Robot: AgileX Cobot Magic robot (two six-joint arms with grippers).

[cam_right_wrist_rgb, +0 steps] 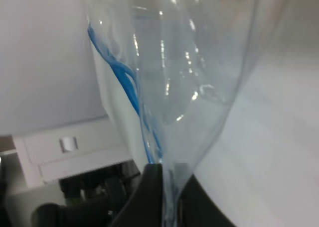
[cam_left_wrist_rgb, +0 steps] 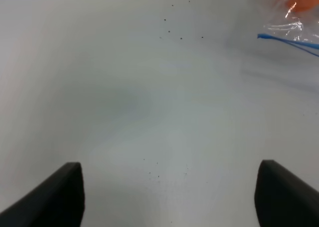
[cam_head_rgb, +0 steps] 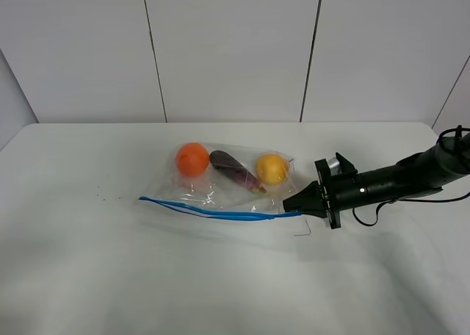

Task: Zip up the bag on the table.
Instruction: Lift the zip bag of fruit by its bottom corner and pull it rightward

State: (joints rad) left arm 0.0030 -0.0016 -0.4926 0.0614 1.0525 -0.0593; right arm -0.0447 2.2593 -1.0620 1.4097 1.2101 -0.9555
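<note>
Right black gripper, reaching in from the right of the overhead frame, is pinched on the right-hand end of the thin blue seal strip of the clear floppy plastic zip bag. The bag lies mid-frame on the large white matte table. Left gripper hangs spread wide above bare tabletop.
</note>
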